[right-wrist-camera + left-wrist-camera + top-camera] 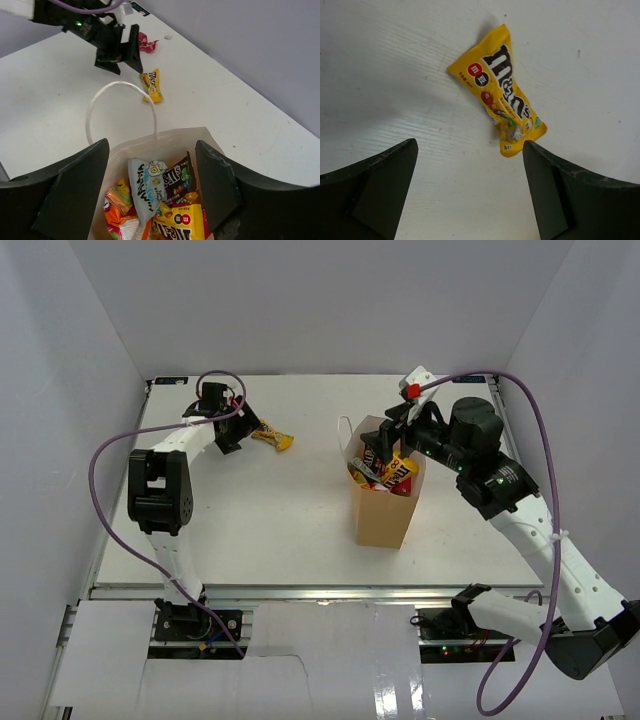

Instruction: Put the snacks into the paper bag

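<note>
- Overhead: the left arm stretches toward the back of the table, with the left gripper (237, 438) beside a yellow packet (272, 437). The right arm bends over the paper bag (383, 515).
- Left wrist: jaws spread wide and empty above the yellow packet, which lies flat on the table (380, 75).
- Right wrist: the right gripper (152, 145) is parted and empty above the snacks (167, 197) in the bag.

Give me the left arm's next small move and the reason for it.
Probably ease the left gripper down and slightly forward so that its fingers straddle the yellow M&M's packet. Its jaws stand open above the table, and the packet lies flat just ahead of them, nearer one finger, ungripped. It lies outside the paper bag, which already holds other packets.
</note>
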Controlling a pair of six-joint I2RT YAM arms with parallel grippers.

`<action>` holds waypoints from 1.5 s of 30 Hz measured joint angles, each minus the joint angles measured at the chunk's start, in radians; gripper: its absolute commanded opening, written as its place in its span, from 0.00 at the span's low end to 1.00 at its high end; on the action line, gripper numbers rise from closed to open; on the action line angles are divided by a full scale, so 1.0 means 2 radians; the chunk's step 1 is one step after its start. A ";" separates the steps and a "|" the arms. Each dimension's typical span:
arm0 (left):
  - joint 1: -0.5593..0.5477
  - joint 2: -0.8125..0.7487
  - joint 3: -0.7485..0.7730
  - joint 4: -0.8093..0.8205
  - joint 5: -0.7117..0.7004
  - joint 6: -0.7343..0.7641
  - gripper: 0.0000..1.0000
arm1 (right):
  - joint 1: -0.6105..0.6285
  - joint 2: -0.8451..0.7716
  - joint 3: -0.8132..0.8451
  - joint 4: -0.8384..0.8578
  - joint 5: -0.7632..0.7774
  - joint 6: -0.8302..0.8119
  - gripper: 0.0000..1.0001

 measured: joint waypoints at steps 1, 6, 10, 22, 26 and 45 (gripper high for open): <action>-0.002 0.014 0.015 -0.010 -0.008 0.000 0.95 | 0.000 0.000 0.002 0.000 -0.008 -0.006 0.82; -0.016 0.099 0.129 -0.076 -0.039 -0.039 0.86 | -0.002 -0.002 0.017 0.002 -0.050 -0.035 0.83; -0.024 0.147 0.186 -0.133 -0.049 -0.119 0.73 | -0.005 -0.006 0.023 0.011 -0.060 -0.042 0.83; -0.035 0.157 0.200 -0.194 -0.050 -0.225 0.47 | -0.010 -0.010 0.023 0.023 -0.083 -0.039 0.83; -0.035 0.157 0.201 -0.189 -0.047 -0.198 0.40 | -0.010 -0.015 0.023 0.025 -0.114 -0.049 0.84; 0.007 -0.146 -0.196 0.182 0.290 0.005 0.24 | 0.005 0.003 0.010 0.025 -0.282 -0.104 0.81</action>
